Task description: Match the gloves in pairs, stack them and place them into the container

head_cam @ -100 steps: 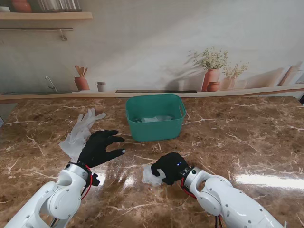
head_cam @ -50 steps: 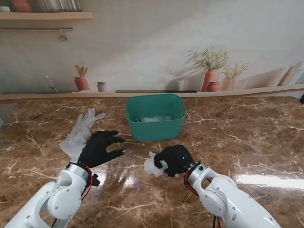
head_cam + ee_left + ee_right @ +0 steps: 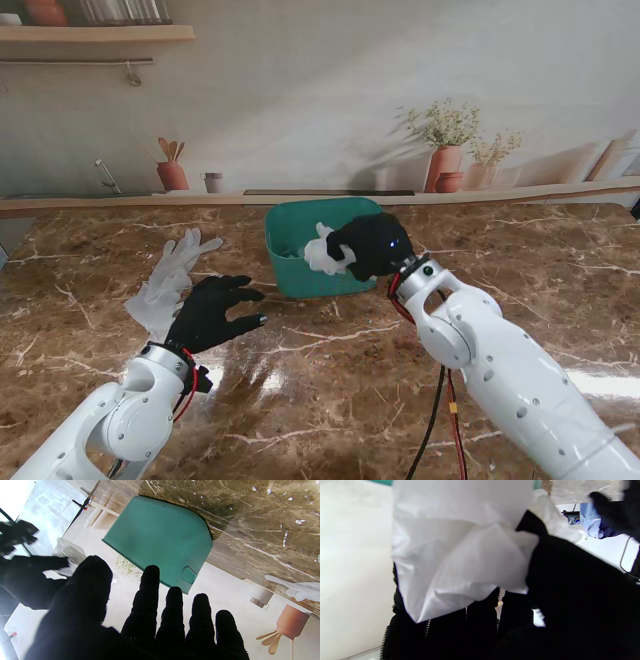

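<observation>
My right hand (image 3: pixel 372 246), in a black cover, is shut on a bunched white glove (image 3: pixel 322 251) and holds it in the air by the near rim of the green container (image 3: pixel 300 275). The same white glove (image 3: pixel 460 562) fills the right wrist view, pinched between black fingers (image 3: pixel 570 585). White material lies inside the container. My left hand (image 3: pixel 212 311) hovers open with fingers spread, just nearer to me than a flat white glove (image 3: pixel 165 280) on the table. The left wrist view shows the container (image 3: pixel 160 540) and that flat glove's fingers (image 3: pixel 297 590).
The brown marble table (image 3: pixel 520 300) runs back to a wooden ledge (image 3: pixel 120 203) under the wall mural. Red and black cables (image 3: pixel 440 420) hang from my right arm over the table.
My right hand has lifted the bunched white glove off the table and carried it away from me, up toward the green container. The left hand and the flat glove have stayed put.
</observation>
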